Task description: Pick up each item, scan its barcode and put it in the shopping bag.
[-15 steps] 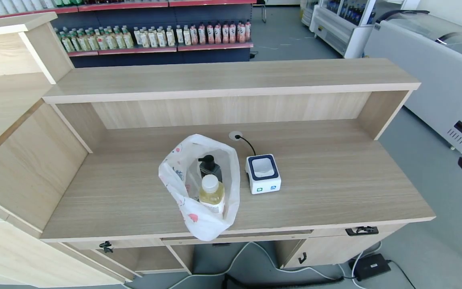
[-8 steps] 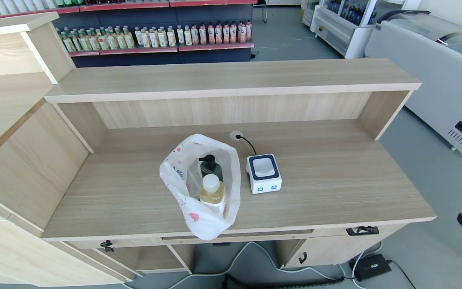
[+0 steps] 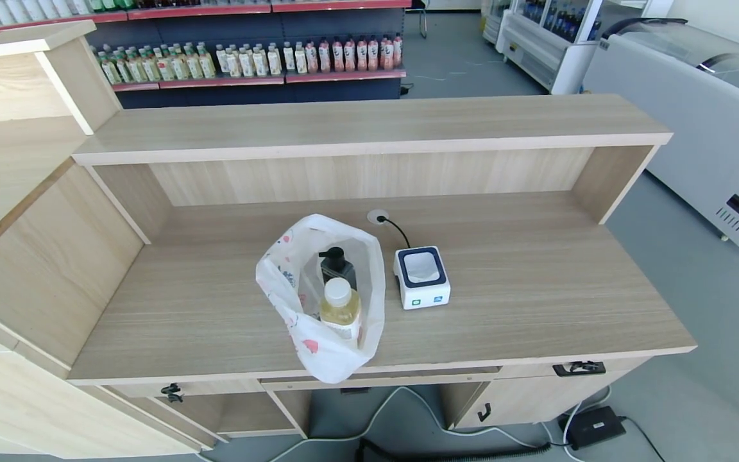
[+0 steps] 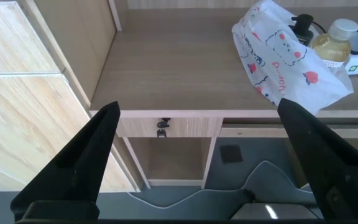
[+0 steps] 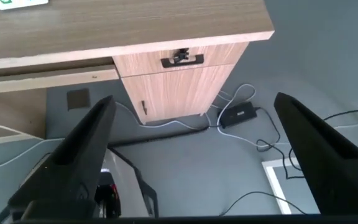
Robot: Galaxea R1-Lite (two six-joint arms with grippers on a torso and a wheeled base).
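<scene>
White plastic, the one shopping bag stands open on the wooden counter. In it we count two bottles: a black pump bottle and, touching it at the front, a white-capped bottle of yellow liquid. One scanner sits just beside the bag, on its right. Our left gripper and right gripper hang off the counter's front, well apart from the bag, each with fingers spread wide and holding nothing.
</scene>
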